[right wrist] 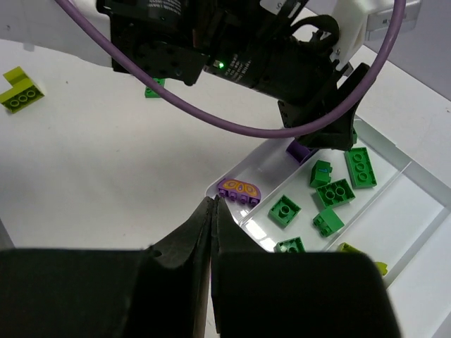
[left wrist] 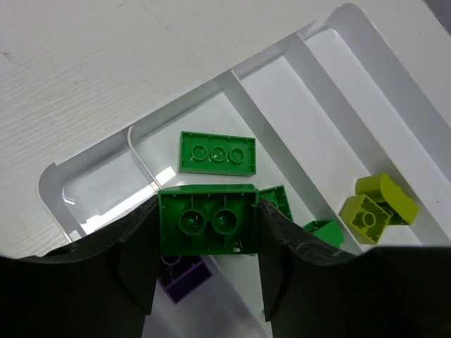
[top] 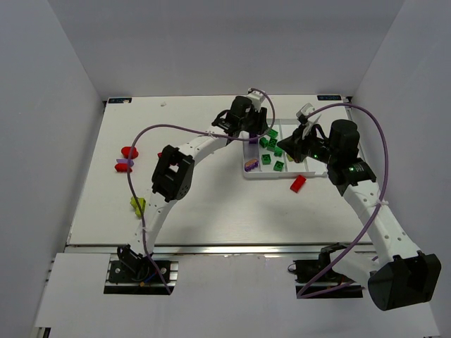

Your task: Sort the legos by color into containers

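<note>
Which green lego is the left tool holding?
The green brick showing its hollow underside, clamped in the left tool; most other green legos lie loose in the tray.

Overhead view and 2 close wrist views share the tray [left wrist: 296, 120].

Left arm [top: 176, 172] and right arm [top: 366, 197] reaching forward, left pincer [left wrist: 208, 243] clamped on green lego [left wrist: 204, 215], right pincer [right wrist: 213, 211] closed, seemingly empty
</note>
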